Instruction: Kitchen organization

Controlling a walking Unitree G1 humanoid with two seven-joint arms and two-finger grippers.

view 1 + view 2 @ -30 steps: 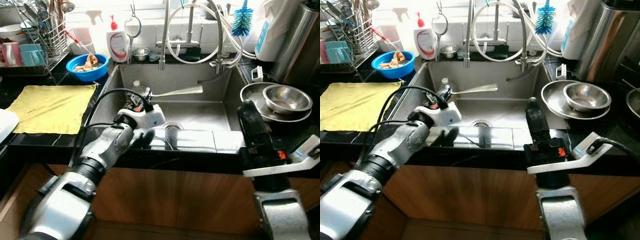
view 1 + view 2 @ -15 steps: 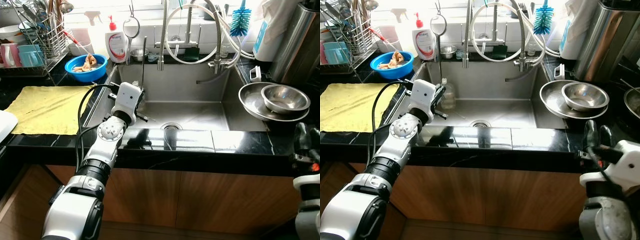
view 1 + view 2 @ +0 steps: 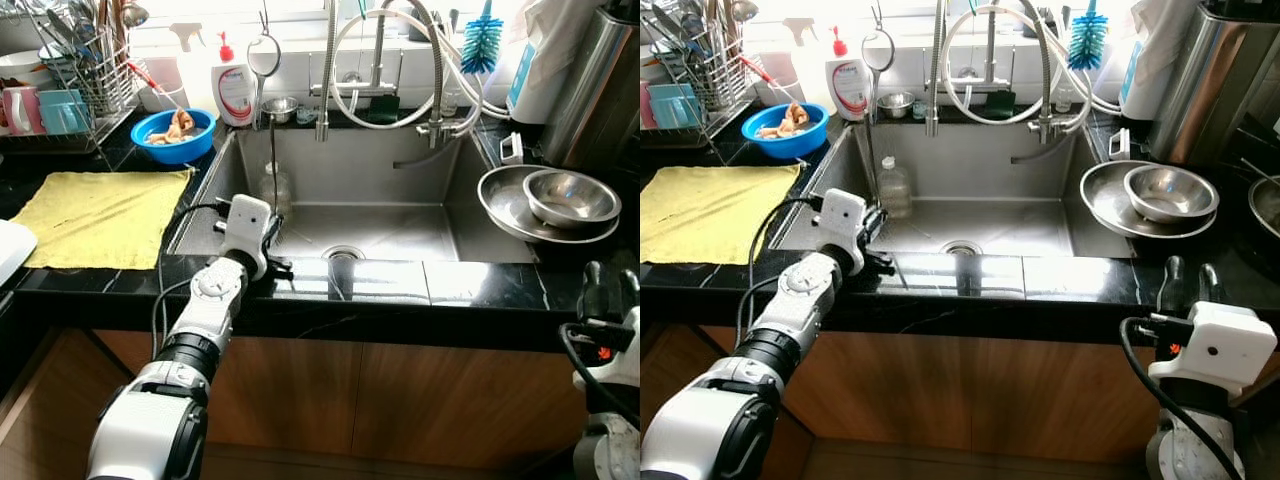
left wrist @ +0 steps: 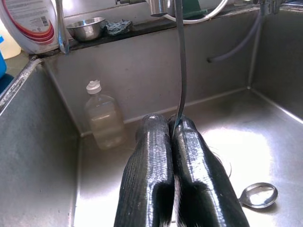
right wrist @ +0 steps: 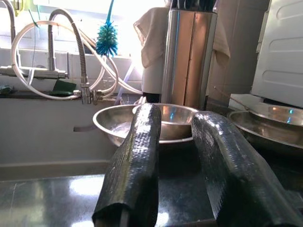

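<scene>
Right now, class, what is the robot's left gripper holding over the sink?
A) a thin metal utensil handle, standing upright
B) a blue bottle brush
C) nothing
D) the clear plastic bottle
A: the left gripper has its fingers shut on a thin metal handle that rises upright, with the clear bottle standing apart against the sink wall.

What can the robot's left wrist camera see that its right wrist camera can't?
Left wrist view alone: the left gripper shut on a thin metal utensil handle, a clear plastic bottle and a spoon inside the sink. Right wrist view alone: the open right gripper, stacked steel bowls, a blue bottle brush. Both share the looping white faucet hoses.
</scene>
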